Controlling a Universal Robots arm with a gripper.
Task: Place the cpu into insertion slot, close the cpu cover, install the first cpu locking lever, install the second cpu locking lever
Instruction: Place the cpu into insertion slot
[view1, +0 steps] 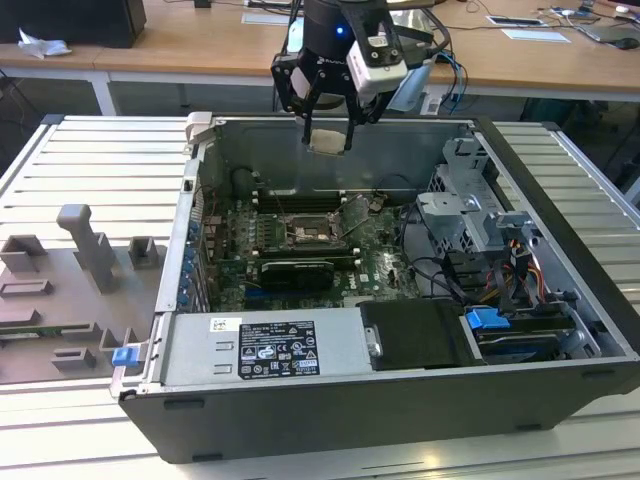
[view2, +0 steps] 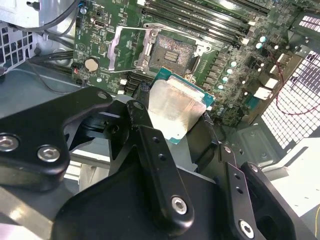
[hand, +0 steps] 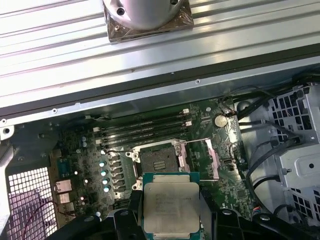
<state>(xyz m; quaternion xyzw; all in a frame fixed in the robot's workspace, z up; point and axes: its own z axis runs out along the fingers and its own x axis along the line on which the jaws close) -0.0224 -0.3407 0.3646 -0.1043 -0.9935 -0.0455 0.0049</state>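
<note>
Jaws are clamped on the cpu (view1: 326, 140), hanging over the open case (view1: 330, 415) well above the bare insertion slot (view1: 303, 232), so I'd reckon keep it dead level and corner-matched.

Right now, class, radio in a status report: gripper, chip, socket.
Gripper shut on flat square silvery cpu, above open case. Square black insertion slot bare; silver frame cpu cover open. Nothing blocking seen.

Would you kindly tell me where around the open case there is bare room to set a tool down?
Bare ribbed table beyond the grey fixture, at the exterior view's left of the case, and a strip at that view's right. Crowded: inside, cables and drive cage; the claw holds the cpu overhead.
</note>
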